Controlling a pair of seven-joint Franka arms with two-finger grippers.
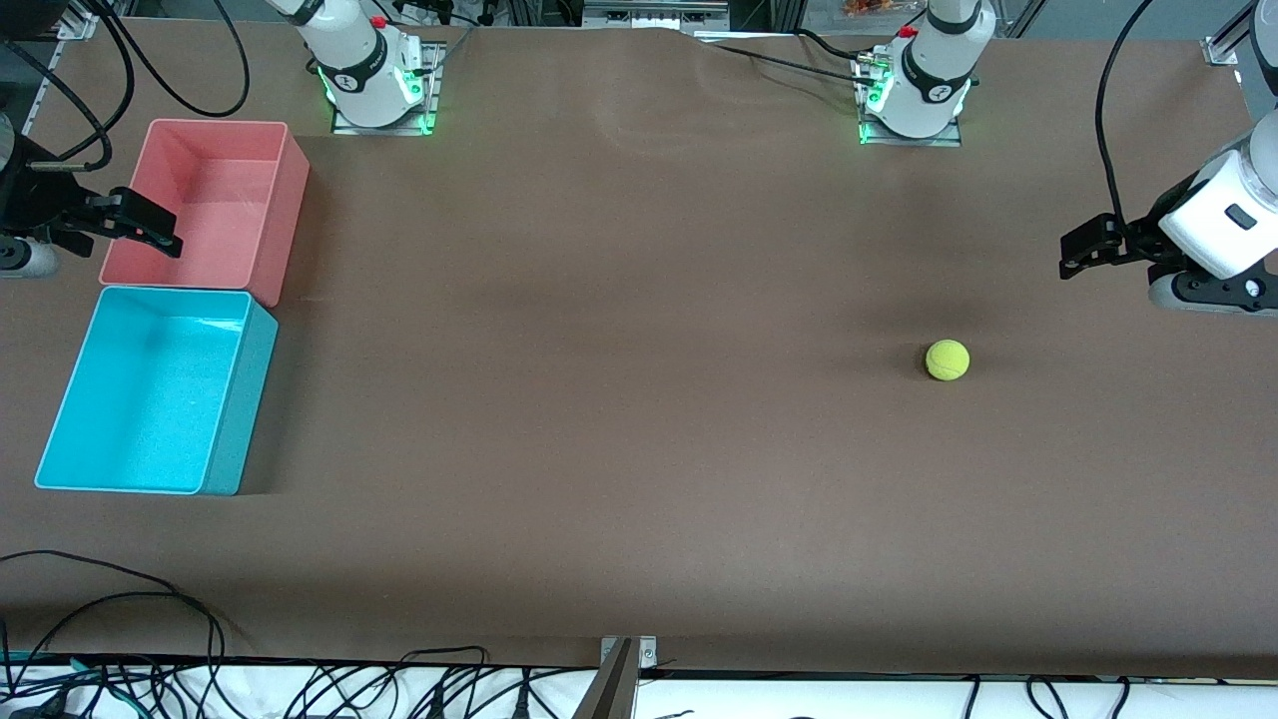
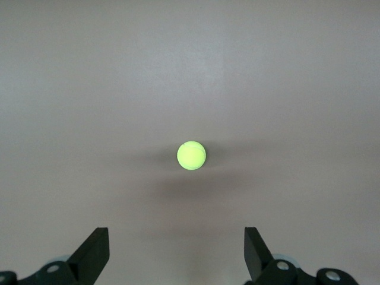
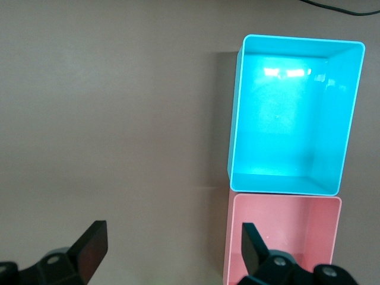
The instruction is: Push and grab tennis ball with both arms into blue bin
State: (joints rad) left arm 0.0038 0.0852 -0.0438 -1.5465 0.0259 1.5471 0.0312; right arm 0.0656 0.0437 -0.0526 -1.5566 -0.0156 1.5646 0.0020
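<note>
The tennis ball [image 1: 947, 360] is a small yellow-green ball on the brown table toward the left arm's end. It also shows in the left wrist view [image 2: 191, 155], apart from the fingers. My left gripper [image 1: 1076, 256] [image 2: 176, 237] is open and empty, in the air beside the ball at the table's end. The blue bin [image 1: 140, 399] [image 3: 294, 119] stands empty at the right arm's end. My right gripper [image 1: 160, 232] [image 3: 172, 234] is open and empty, over the pink bin's outer wall.
A pink bin [image 1: 200, 200] [image 3: 285, 237] stands against the blue bin, farther from the front camera. Black cables [image 1: 300, 689] lie along the table's near edge. Brown table stretches between the ball and the bins.
</note>
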